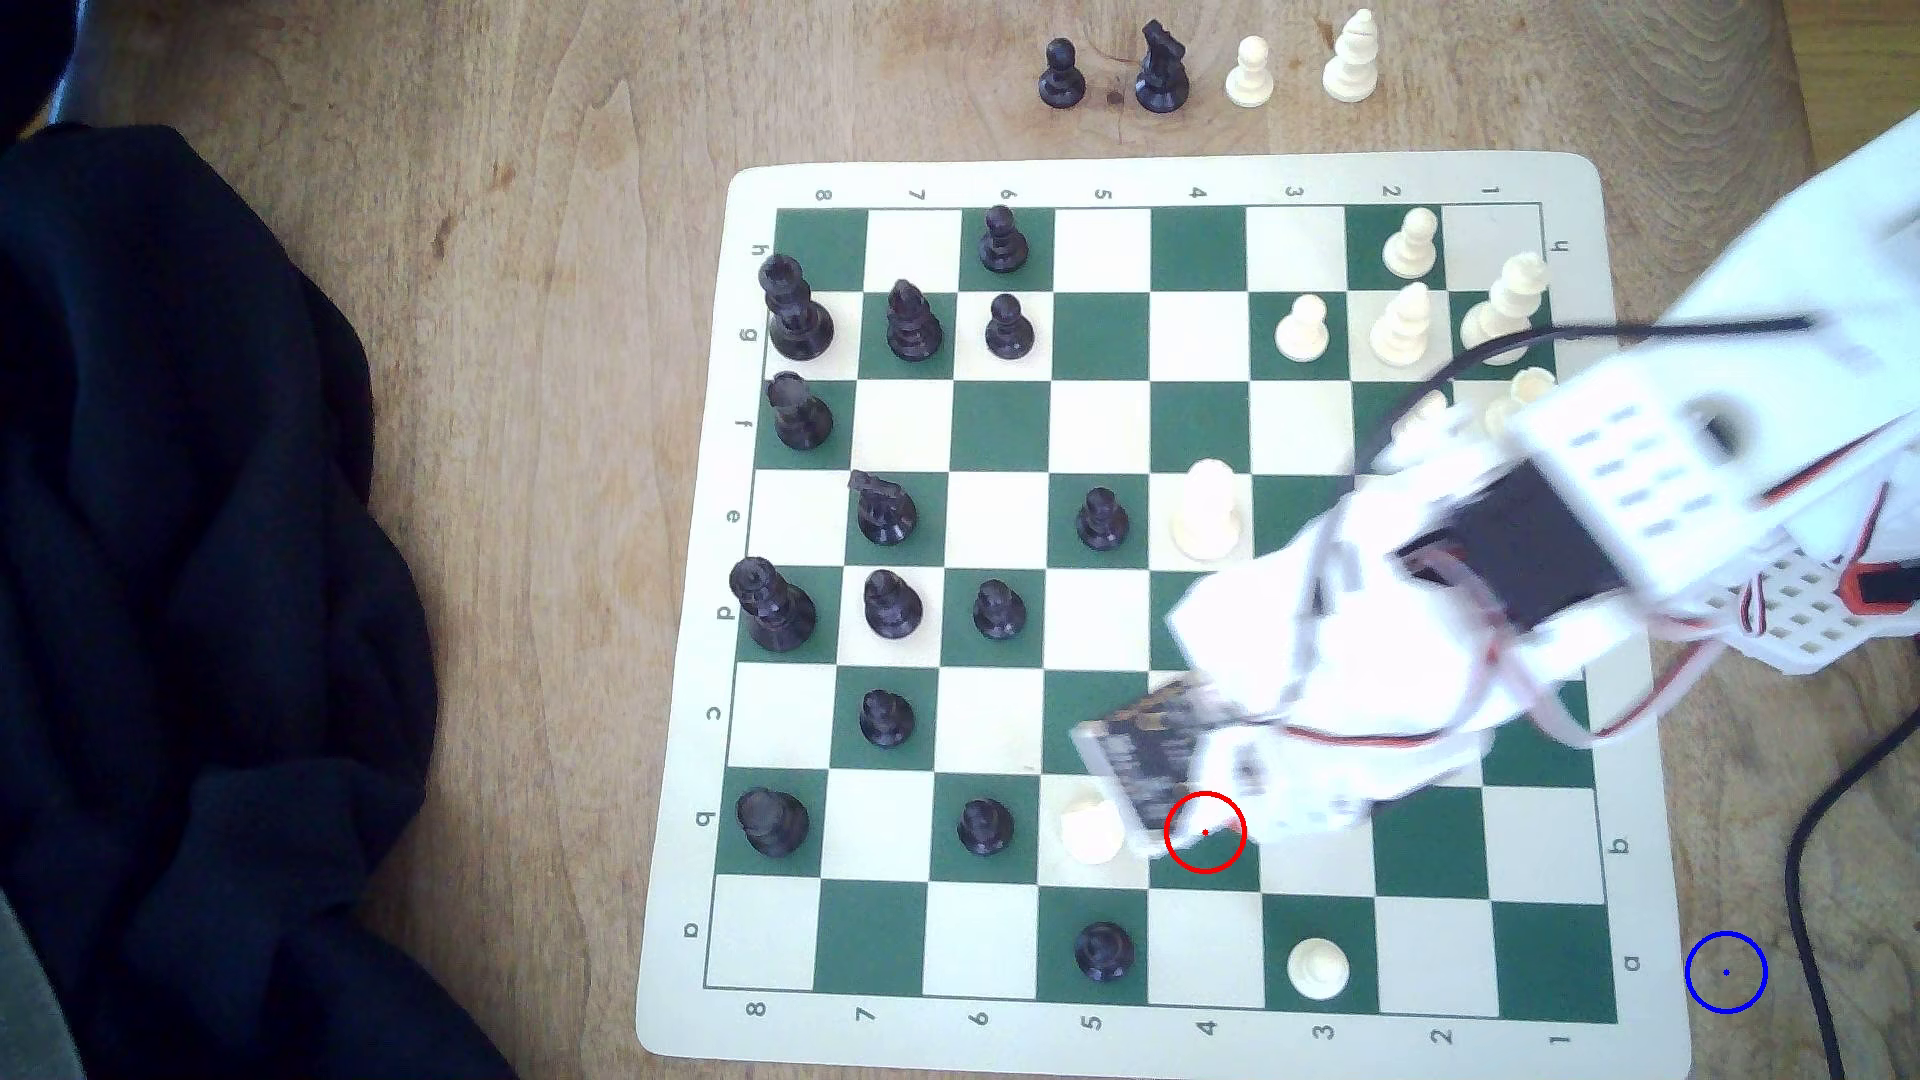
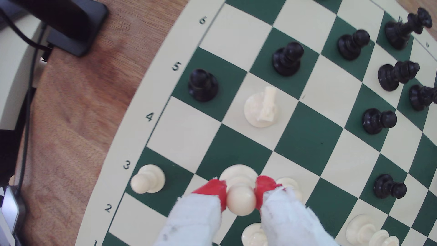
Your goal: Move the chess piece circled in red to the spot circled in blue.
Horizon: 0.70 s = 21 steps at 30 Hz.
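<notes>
White pawn (image 2: 241, 201) betw. red-tipped jaws, pinched at head, prob. lifted slightly

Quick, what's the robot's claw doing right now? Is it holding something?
Gripper: closed on the white pawn, its red fingertips pressing either side of the pawn's round head.

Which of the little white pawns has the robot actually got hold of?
The white pawn pinched at its round head between the gripper's red-tipped fingers. The pawn by the number 3 stands free.
</notes>
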Each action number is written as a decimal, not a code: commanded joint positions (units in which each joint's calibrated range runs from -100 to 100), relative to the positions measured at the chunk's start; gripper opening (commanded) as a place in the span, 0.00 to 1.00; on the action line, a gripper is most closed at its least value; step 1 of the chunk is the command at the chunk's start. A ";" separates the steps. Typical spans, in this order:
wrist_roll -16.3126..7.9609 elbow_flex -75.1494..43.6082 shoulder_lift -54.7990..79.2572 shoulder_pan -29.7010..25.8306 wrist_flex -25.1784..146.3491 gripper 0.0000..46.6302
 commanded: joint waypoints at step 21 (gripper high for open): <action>-0.10 15.40 -20.78 -36.02 3.92 0.03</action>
